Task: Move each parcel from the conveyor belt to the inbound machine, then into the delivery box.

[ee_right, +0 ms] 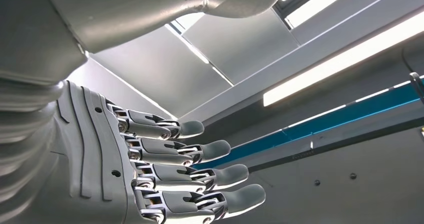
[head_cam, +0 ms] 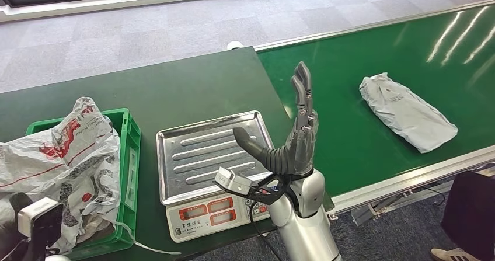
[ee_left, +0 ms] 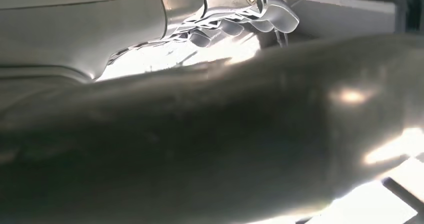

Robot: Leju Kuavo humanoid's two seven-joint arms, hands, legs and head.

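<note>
At the far left of the head view, a green plastic crate [head_cam: 131, 156] sits on the dark green table [head_cam: 175, 91], and a crumpled white parcel bag with red print [head_cam: 64, 162] fills it and spills over its near and left rims. The left hand can hardly be made out there; only its dark thumb and the left wrist's camera block [head_cam: 36, 220] show at the bottom left corner, in front of the bag. The left wrist view is blurred by a large dark rounded shape close to the lens, so whether that hand's fingers are apart or curled cannot be told.

Just right of the crate stands the inbound machine, a weighing scale [head_cam: 204, 213] with red displays on its front and a ribbed steel tray [head_cam: 192, 156] on top. Nothing lies on the tray.

The right hand [head_cam: 295, 138] is raised above the right edge of the scale, where the table meets the conveyor. Its fingers [head_cam: 303, 89] point straight up and away, held side by side, and the thumb [head_cam: 248, 144] sticks out to the left over the tray's corner. It holds nothing. The right wrist view shows the same hand [ee_right: 150, 174] with fingers stretched out and slightly apart against ceiling lights.

Further right, a grey parcel bag [head_cam: 405, 112] lies flat on the green conveyor belt [head_cam: 350, 132], well apart from the right hand and untouched.
</note>
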